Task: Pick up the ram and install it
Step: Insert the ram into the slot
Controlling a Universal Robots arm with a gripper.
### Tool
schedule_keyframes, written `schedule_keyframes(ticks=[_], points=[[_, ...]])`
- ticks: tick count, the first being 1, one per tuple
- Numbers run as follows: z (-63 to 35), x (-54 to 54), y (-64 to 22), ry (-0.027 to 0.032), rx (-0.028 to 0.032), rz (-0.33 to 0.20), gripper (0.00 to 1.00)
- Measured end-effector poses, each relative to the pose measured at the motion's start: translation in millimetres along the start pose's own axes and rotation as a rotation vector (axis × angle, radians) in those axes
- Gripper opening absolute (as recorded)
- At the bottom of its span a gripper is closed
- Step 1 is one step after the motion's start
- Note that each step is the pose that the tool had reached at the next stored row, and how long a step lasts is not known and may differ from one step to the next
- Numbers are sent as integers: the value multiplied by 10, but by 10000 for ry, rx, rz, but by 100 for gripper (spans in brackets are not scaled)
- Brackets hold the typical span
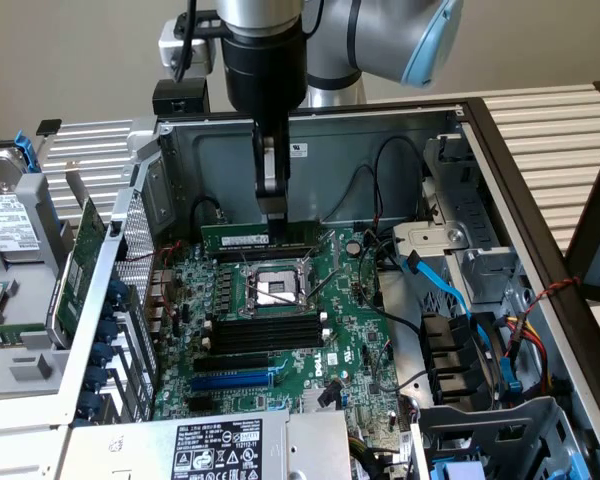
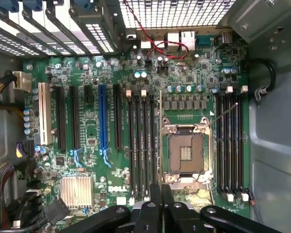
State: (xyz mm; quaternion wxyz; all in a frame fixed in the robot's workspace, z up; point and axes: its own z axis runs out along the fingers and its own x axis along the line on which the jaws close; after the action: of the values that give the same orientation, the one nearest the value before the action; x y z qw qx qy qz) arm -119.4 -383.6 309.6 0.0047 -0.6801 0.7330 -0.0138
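The ram [image 1: 235,237] is a long green stick with a white sticker, level and held by its right-hand part in the exterior view. My gripper [image 1: 272,212] is shut on it, reaching straight down into the open computer case. The stick hangs high above the board, over the gap between the nearer set of black memory slots [image 1: 265,252] and the processor socket [image 1: 270,290]. In the wrist view the ram [image 2: 161,136] shows edge-on as a thin line running out from my gripper [image 2: 155,200], between a set of black slots [image 2: 143,145] and the socket [image 2: 185,153].
One set of black memory slots [image 1: 258,335] and a blue slot [image 1: 230,380] lie nearer on the motherboard. Blue cables [image 1: 450,295] and drive bays crowd the exterior view's right. A green expansion card [image 1: 80,260] and a hard drive [image 1: 5,220] sit outside the case.
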Motion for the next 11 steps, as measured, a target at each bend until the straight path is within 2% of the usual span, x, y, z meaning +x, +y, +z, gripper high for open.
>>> schedule_keyframes(ticks=[11], points=[[122, 79, -3, 16, -5, 2, 12]])
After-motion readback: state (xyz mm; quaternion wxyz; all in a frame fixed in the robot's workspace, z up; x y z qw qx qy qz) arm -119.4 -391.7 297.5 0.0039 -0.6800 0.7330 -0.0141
